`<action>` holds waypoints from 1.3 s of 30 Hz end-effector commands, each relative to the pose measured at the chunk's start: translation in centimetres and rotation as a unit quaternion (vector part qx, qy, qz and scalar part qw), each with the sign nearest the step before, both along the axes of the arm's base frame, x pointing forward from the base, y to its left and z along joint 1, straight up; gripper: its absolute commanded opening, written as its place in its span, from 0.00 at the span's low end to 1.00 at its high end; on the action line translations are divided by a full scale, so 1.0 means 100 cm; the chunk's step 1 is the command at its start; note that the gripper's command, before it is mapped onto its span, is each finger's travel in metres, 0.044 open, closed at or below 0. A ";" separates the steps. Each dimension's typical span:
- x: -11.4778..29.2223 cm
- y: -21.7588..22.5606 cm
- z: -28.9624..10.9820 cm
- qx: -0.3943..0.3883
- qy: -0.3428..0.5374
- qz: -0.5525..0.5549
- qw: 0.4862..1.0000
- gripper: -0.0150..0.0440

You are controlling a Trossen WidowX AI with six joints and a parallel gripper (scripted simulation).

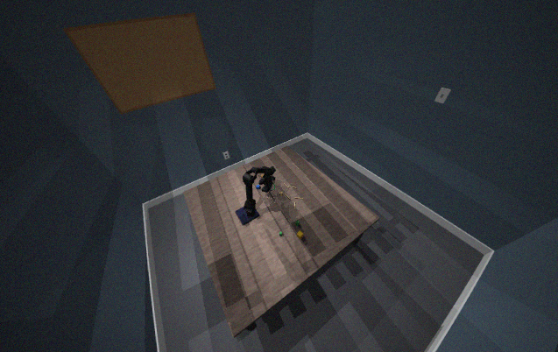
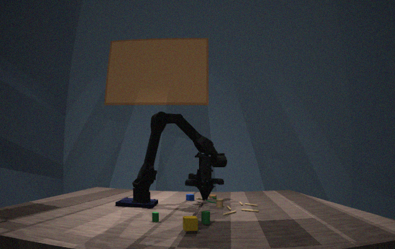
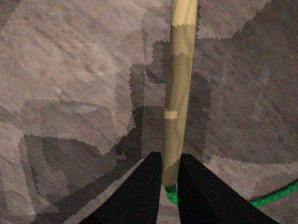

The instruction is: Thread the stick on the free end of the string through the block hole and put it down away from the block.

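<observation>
The tool is low over the bench, pinching the stick by its near end — the green string trails away to the right. The stick points forward, almost flat above the wood. I think the threading is not yet done; the light block stands just beside the tool. To do it well, keep the stick level, line it with the hole and go slowly, so the block does not slide. No containers are seen here — only small coloured pieces.
</observation>
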State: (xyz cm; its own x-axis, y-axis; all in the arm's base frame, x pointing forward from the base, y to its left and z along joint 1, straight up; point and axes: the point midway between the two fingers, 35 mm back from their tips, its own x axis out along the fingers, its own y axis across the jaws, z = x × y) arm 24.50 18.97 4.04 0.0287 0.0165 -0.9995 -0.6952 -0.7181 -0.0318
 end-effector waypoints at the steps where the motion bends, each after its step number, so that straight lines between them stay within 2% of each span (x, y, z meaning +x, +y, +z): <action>1: -0.005 0.004 -0.001 0.000 0.001 -0.002 1.000 0.25; 39: -0.039 0.033 -0.001 0.001 0.002 -0.002 1.000 0.25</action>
State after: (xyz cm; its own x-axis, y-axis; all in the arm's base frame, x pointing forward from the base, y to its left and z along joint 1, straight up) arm 20.88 21.94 3.93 0.0240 0.0186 -0.9995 -0.6955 -0.7179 -0.0301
